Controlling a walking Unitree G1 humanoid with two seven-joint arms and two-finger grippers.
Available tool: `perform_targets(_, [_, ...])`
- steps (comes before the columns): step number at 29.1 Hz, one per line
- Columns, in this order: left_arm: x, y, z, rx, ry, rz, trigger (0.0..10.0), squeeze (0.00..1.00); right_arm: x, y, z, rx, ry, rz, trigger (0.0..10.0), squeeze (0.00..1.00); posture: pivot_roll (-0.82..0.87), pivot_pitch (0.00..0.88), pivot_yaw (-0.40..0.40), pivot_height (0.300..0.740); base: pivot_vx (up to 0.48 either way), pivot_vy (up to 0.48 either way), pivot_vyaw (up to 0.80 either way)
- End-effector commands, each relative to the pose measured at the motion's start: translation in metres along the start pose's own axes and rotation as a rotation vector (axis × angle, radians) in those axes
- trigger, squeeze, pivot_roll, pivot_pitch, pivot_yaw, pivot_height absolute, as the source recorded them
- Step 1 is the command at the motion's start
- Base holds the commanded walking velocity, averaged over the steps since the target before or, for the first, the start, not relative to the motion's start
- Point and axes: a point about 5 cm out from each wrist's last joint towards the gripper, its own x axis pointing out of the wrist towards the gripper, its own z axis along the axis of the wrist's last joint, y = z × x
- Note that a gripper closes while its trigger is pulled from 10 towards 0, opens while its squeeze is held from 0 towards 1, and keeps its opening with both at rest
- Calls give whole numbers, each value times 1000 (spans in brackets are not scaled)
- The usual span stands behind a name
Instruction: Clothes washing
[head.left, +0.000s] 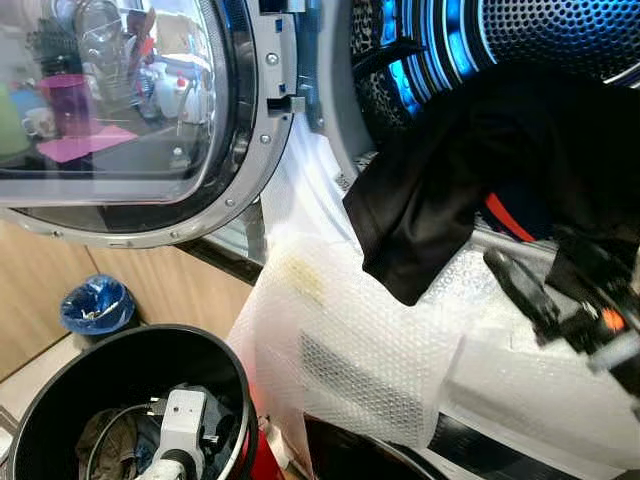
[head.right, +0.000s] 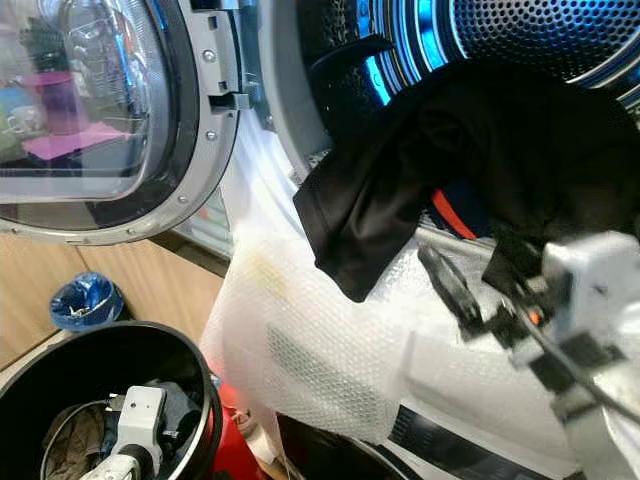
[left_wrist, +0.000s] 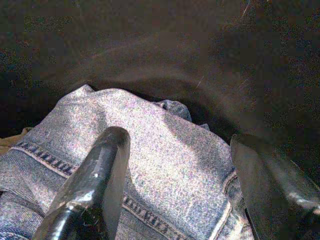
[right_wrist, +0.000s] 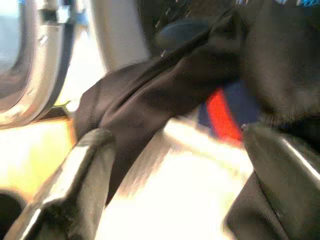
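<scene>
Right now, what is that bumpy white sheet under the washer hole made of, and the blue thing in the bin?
The white sheet looks like plastic bubble wrap: see-through, shiny, covered in little round bubbles. The blue garment in the black bin, under the open left gripper, looks like denim: grainy faded weave with stitched seams.

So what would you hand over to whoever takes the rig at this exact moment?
Right gripper: jaws open, at the washer drum mouth, just below the black garment, gripping nothing.
Left gripper: jaws open, down in the black laundry bin, over the jeans.
The black garment hangs half out of the drum over the bubble wrap; something red and blue lies beneath it.
Washer door is open.
Done: some clothes at the drum.
Left: push the black garment fully in, load the jeans, shut the door.
</scene>
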Motion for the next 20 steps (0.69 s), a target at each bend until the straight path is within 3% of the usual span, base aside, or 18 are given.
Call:
perform_targets(1, [-2,0,-2,0,3,-4,10000,0,-4,8,2,9,-37,87,10000,0,-125,0,5,740,0,0,0])
perform_targets(6, [-1,-1,-2,1,-1,-16,10000,0,-2,32,11,-3,-104,267,10000,0,-125,0,4,740,0,0,0])
perform_targets(14, [-1,-6,-2,-2,-7,-35,10000,0,-6,34,-13,-111,56,320,10000,0,-121,0,-4,740,0,0,0])
perform_targets(19, [-1,-5,-2,-2,-7,-37,10000,0,-7,25,-6,-119,-29,230,10000,0,-126,0,-1,740,0,0,0])
perform_targets(20, [-1,-5,-1,0,-9,-40,10000,0,-17,23,16,-33,-264,165,10000,0,-127,0,3,740,0,0,0])
